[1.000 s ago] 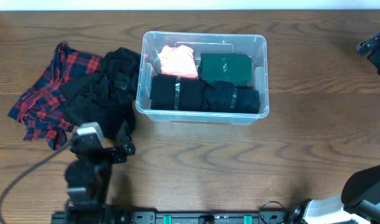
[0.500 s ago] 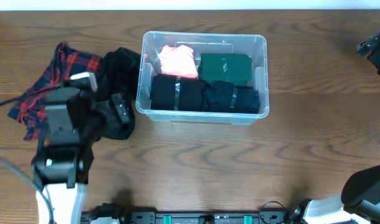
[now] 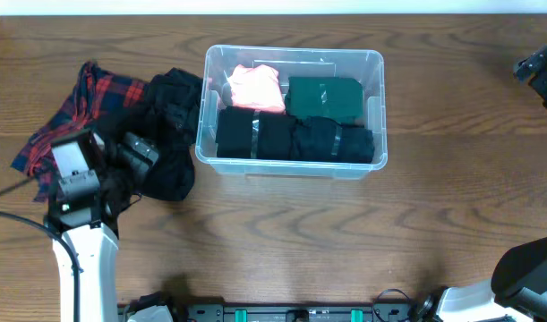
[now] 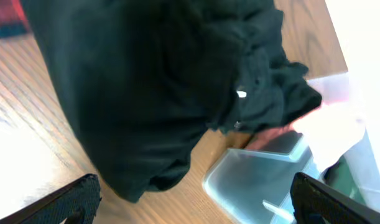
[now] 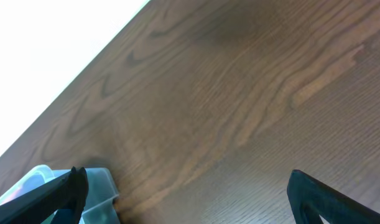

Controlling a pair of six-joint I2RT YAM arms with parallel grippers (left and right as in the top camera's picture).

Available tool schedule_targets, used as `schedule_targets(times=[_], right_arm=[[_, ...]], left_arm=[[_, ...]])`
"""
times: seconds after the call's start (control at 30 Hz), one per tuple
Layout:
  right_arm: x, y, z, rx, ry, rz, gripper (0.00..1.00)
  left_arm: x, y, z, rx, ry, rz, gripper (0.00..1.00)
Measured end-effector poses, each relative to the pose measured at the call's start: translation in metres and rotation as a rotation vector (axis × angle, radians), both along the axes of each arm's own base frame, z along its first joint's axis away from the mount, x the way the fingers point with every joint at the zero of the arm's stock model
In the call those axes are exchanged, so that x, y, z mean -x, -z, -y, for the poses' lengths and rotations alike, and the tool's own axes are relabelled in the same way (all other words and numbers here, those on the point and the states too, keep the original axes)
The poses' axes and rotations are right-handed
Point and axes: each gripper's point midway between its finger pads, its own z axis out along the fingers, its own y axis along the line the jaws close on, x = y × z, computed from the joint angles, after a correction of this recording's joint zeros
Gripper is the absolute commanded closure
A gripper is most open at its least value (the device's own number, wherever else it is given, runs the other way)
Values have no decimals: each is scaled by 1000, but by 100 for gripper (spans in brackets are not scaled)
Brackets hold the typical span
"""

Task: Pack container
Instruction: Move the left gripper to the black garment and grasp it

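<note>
Because the black garment (image 3: pixel 161 134) lies in a loose, crumpled heap and not a fold, a pinch from above may catch only one layer, so the rest would trail and drag across the counter (image 3: pixel 345 241). The left end effector (image 3: pixel 128 168) hangs over the near edge of that heap with its fingers spread wide and nothing between them. The right end effector (image 5: pixel 186 186) is likewise wide apart and empty, over bare wood far to the right. The heap overlaps the red plaid garment (image 3: pixel 67 125), so a deep grab could lift both at once. It also presses against the left wall of the container (image 3: pixel 291 55), which sits at the middle of the counter; a sideways pull could shove the tub or snag cloth on its rim. The tub already looks well filled, with a pink item (image 3: pixel 255 87), a green item (image 3: pixel 324 97) and a row of black folded items (image 3: pixel 291 136), so an unfolded garment would likely mound up and spill over the edge
</note>
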Motion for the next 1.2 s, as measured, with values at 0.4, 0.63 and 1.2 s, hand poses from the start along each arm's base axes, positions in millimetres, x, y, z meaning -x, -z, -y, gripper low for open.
schedule_targets(times=[0.4, 0.63, 1.2], right_arm=[[0, 0, 0, 0, 0, -1, 1], [0, 0, 0, 0, 0, 0, 1], [0, 0, 0, 0, 0, -1, 1]], left_arm=[[28, 83, 4, 187, -205, -57, 2], [35, 107, 0, 174, -258, -40, 2], [2, 115, -25, 48, -260, 132, 2]])
